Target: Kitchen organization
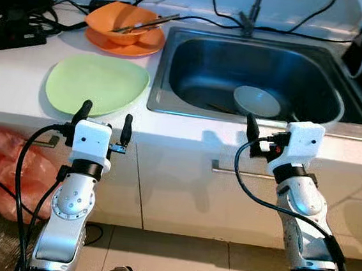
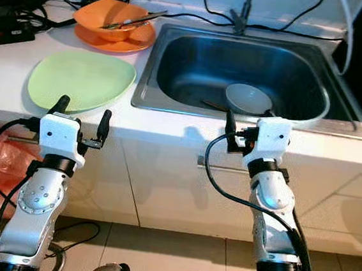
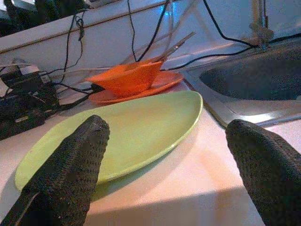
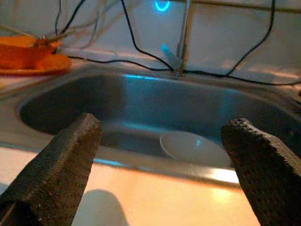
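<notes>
My left gripper (image 1: 105, 122) is at the counter's front edge, just before the green plate (image 1: 96, 82), with jaws wide and empty. My right gripper (image 1: 266, 132) is before the steel sink (image 1: 174, 77), also wide open. A white bowl (image 1: 257, 101) lies inside the sink. An orange bowl (image 1: 121, 22) with chopsticks (image 1: 147, 23) stands on an orange plate (image 1: 151, 43) behind.

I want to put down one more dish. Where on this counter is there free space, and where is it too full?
Free: the white counter strip along the front edge, between the green plate and the sink, and in front of the sink. Much of the sink floor is bare beside the white bowl. Crowded: the back left corner, with the orange bowl, its plate and cables.
</notes>
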`<state>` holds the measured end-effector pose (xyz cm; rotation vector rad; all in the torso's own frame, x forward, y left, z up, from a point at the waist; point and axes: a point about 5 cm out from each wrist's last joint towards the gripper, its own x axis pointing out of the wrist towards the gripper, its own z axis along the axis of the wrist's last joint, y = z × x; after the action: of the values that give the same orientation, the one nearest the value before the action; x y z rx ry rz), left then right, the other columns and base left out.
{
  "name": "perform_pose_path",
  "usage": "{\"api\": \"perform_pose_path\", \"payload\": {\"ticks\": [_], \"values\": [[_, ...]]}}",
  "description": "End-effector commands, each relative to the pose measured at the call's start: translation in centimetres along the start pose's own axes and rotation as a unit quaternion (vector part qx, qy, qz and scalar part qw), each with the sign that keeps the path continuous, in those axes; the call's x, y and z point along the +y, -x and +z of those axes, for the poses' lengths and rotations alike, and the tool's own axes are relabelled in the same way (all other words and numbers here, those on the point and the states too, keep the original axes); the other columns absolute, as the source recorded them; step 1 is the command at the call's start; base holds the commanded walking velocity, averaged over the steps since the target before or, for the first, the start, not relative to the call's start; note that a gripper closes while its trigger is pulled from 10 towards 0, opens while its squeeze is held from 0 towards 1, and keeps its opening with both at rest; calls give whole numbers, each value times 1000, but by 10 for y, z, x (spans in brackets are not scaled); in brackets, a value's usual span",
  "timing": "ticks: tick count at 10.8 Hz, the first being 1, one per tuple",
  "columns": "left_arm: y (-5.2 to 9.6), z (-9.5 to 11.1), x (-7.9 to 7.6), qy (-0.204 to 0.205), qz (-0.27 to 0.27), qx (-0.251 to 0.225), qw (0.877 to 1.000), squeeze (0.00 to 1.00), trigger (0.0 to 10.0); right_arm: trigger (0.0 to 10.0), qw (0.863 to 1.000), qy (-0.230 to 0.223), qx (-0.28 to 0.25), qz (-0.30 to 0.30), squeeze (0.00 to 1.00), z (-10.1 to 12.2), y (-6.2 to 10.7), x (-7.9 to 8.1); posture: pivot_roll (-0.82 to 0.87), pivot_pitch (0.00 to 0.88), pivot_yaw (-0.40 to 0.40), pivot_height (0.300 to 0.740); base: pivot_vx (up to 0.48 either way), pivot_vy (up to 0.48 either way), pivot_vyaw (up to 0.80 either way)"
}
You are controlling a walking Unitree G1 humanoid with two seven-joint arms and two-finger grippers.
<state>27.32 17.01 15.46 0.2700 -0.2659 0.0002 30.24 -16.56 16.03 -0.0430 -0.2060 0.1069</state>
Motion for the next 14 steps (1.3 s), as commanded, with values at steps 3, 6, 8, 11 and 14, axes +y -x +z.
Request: {"api": "perform_pose_path", "payload": {"ticks": [3, 6, 8, 11, 14], "values": [[3, -8, 2, 11, 9, 25, 1000, 0, 10000, 10000, 999, -20, 21, -25, 1000, -8, 7, 4, 90, 103, -1, 740, 0, 0, 0], [-2, -8, 3, 27, 2, 32, 999, 0, 10000, 10000, 999, -23, 29, -27, 1000, -10, 8, 7, 87, 102, 3, 740, 89, 0, 0], [-5, -7, 3, 36, 8, 34, 999, 0, 10000, 10000, 999, -21, 30, -33, 1000, -10, 7, 3, 83, 102, 3, 740, 336, 0, 0], [-4, -13, -1, 37, 0, 48, 998, 0, 10000, 10000, 999, -22, 34, -35, 1000, -11, 7, 4, 82, 105, 3, 740, 0, 0, 0], [-1, -15, -6, 45, -5, 50, 998, 0, 10000, 10000, 999, -21, 39, -32, 1000, -14, 8, 4, 81, 102, 0, 740, 0, 0, 0]]}}
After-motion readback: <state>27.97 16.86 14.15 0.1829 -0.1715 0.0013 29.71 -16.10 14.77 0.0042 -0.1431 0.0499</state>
